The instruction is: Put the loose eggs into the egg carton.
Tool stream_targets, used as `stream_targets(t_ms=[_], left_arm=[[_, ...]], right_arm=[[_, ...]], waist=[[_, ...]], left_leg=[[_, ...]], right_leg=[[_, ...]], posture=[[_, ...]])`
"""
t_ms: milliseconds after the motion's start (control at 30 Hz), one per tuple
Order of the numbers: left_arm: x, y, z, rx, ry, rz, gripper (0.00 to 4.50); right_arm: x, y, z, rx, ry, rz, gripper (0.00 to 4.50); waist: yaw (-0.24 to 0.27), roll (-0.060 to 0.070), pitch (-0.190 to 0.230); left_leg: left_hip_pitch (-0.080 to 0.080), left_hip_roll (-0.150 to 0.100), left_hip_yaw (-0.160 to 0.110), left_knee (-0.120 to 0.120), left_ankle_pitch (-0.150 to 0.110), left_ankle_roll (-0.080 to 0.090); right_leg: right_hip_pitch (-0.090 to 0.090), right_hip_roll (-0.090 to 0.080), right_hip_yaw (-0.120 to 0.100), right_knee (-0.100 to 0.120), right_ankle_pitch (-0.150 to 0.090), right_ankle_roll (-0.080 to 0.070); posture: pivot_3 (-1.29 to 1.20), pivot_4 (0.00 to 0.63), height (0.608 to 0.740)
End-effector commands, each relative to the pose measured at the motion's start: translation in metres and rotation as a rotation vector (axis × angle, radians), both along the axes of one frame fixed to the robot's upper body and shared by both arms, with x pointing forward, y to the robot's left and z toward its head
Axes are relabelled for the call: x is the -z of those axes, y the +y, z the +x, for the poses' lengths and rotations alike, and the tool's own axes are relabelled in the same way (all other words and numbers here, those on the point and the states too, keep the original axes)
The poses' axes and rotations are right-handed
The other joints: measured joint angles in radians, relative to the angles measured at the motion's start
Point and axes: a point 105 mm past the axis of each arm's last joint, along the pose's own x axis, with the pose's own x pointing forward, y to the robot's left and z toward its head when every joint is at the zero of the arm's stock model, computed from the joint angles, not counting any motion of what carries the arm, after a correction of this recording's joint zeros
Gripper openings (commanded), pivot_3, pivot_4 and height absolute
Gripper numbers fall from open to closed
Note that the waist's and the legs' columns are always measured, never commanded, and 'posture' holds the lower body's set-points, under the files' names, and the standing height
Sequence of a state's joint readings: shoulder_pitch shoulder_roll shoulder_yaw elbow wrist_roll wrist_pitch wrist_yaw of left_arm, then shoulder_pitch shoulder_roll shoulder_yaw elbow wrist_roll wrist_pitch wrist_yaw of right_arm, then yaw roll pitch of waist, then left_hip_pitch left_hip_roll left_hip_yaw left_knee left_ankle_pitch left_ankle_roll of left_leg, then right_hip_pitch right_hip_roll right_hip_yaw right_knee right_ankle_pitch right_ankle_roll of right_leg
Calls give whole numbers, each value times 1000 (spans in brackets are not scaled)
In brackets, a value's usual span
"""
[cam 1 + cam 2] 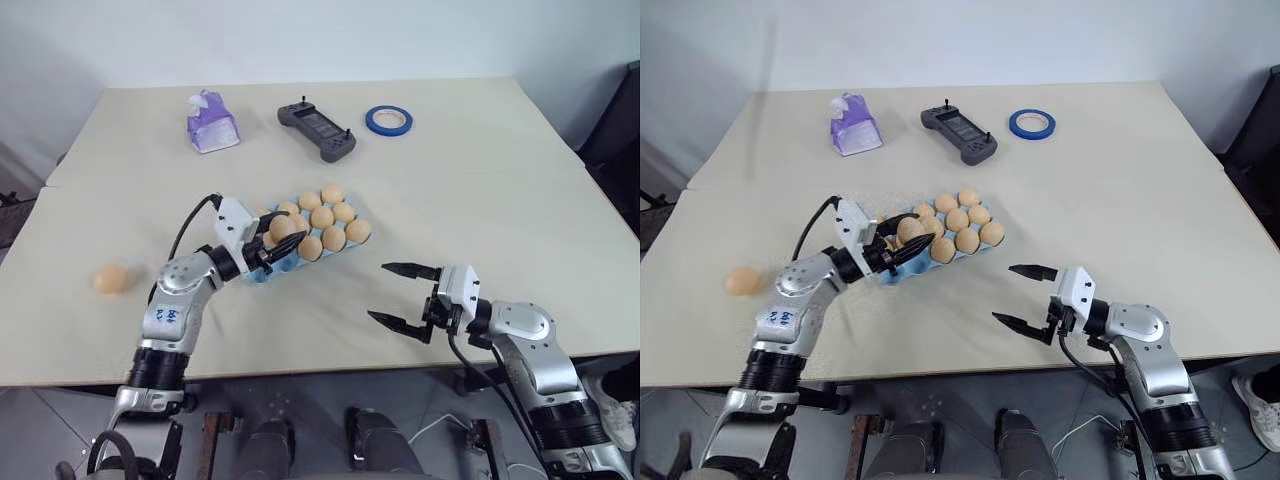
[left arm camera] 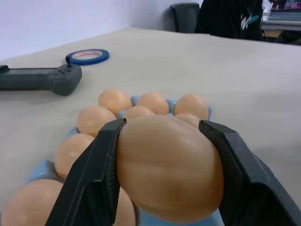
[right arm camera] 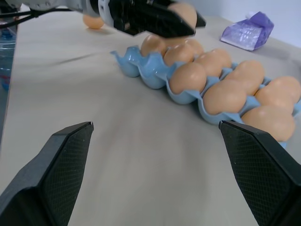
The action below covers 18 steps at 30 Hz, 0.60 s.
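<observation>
The light blue egg carton [image 3: 151, 79] lies slantwise at the table's middle, with several tan eggs [image 1: 322, 217] seated in its cups. My left gripper [image 1: 283, 233] is shut on one loose egg [image 2: 169, 169] and holds it just above the carton's near-left end, where the right wrist view shows bare cups. Another loose egg [image 1: 111, 278] rests on the table far to the left. To the right of the carton, near the front edge, my right gripper [image 1: 378, 290] stands open with nothing between its fingers.
Along the far side of the table sit a purple tissue packet [image 1: 211, 122], a black handheld controller [image 1: 317, 130] and a roll of blue tape [image 1: 388, 121]. Bare tabletop surrounds the carton. A dark chair [image 2: 184, 16] stands beyond the table.
</observation>
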State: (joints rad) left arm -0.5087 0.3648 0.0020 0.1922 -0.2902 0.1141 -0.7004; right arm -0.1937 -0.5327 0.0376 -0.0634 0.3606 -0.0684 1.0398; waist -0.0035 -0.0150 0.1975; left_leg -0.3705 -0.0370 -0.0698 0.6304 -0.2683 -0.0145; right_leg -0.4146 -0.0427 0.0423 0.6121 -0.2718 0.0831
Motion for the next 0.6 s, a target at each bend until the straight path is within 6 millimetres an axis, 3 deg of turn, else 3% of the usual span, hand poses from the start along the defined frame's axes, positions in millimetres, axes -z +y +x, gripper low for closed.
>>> stream_targets(t_ms=[33,200,367,600], left_arm=[[-9,0,0,29,-45,0,2922],[-10,-2,-11,84,-46,3,4444],[-14,29,-19,-17,-87,51,4478],[-11,105,-65,-179,-126,126,4478]], right_arm=[[-13,2,-4,10,-41,17,4500],[-16,2,-6,20,-39,20,4500],[-17,3,-6,17,-38,24,4500],[-15,5,-4,-26,-36,21,4500]], waist=[[2,0,0],[2,0,0],[-4,0,0],[-11,0,0]], left_leg=[[0,0,0,0,0,0],[0,-1,0,1,0,1],[0,0,0,0,0,1],[0,1,0,-1,-1,1]], right_leg=[[0,0,0,0,0,0],[1,-1,0,0,0,0],[0,-1,1,0,0,0],[0,-1,1,0,-1,-1]], posture=[[0,150,740],[0,150,740],[0,150,740],[0,150,740]])
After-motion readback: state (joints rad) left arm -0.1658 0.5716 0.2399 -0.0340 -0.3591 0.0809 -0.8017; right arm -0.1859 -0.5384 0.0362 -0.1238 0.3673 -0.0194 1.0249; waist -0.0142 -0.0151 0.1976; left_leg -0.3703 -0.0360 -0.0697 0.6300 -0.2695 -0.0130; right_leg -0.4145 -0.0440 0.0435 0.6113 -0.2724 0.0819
